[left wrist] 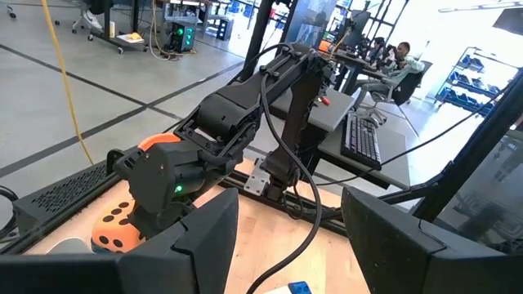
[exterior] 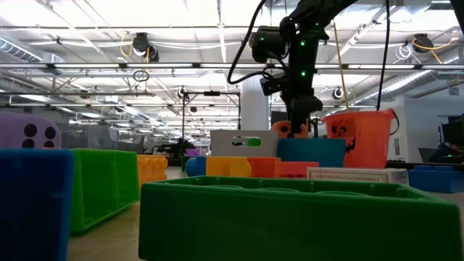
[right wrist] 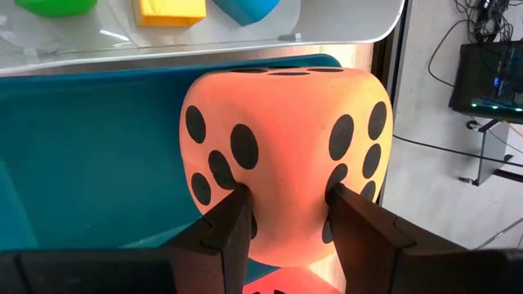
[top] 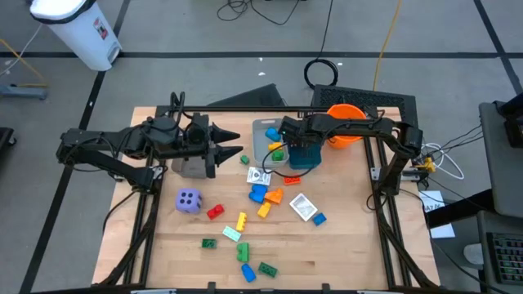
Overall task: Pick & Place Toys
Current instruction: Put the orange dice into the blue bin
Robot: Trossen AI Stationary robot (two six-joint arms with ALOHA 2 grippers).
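Our right hand (right wrist: 283,214) is clamped on the orange dotted die (right wrist: 286,155), over the teal bin (top: 304,157) at one o'clock on the worktop (top: 343,245). It looks light and squashy, so we pinch opposite faces. Our left hand (top: 233,145) waits, fingers apart.

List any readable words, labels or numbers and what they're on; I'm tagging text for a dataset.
White packet, low view: a printed line along its edge, too small to read.
White packets on the table, high view: print too small to read.
White bin's red label: unreadable.
Orange die: black dots only, no text.
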